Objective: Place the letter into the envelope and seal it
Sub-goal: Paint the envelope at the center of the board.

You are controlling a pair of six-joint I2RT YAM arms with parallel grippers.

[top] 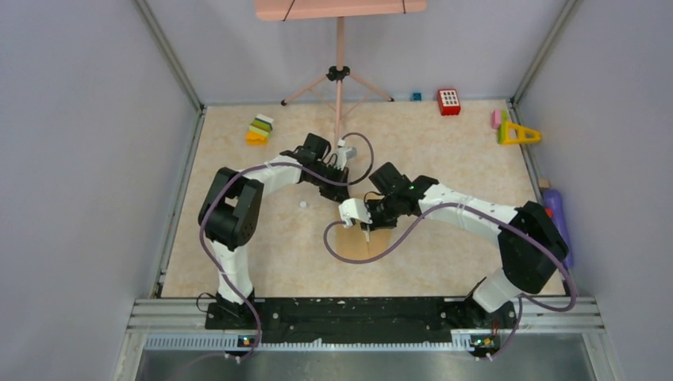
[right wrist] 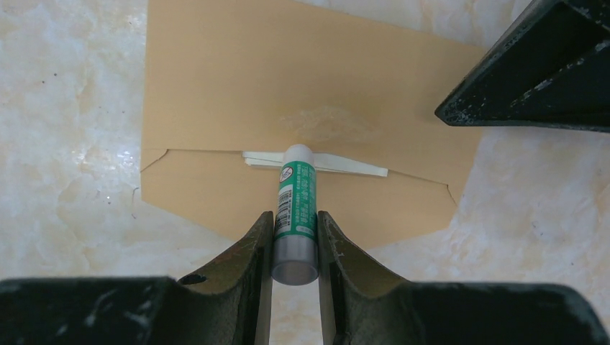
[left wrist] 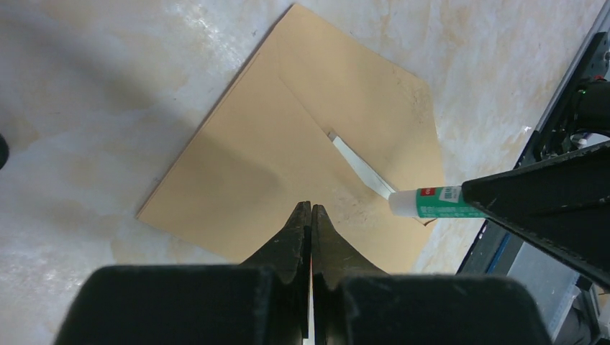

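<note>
The brown envelope [right wrist: 288, 79] lies flat on the table, its flap [right wrist: 216, 194] open toward the right wrist camera. A thin pale strip of the letter [right wrist: 349, 168] shows at the mouth; the remainder is hidden inside. My right gripper [right wrist: 296, 215] is shut on a green glue stick [right wrist: 296, 198], whose white tip is at the strip. A shiny smear [right wrist: 324, 118] marks the envelope's face. In the left wrist view my left gripper [left wrist: 311, 208] hangs shut and empty over the envelope [left wrist: 288, 129], left of the glue stick [left wrist: 431, 202]. From above, both grippers [top: 341, 190] [top: 367, 226] meet over the envelope [top: 373, 244].
Toys stand along the back edge: stacked coloured blocks [top: 259, 129], a red block [top: 448, 101] and a yellow triangle [top: 520, 133]. A tripod [top: 339, 75] stands at the back middle, a purple bottle [top: 555, 210] at the right edge, and a small white cap [top: 302, 205] left of the envelope.
</note>
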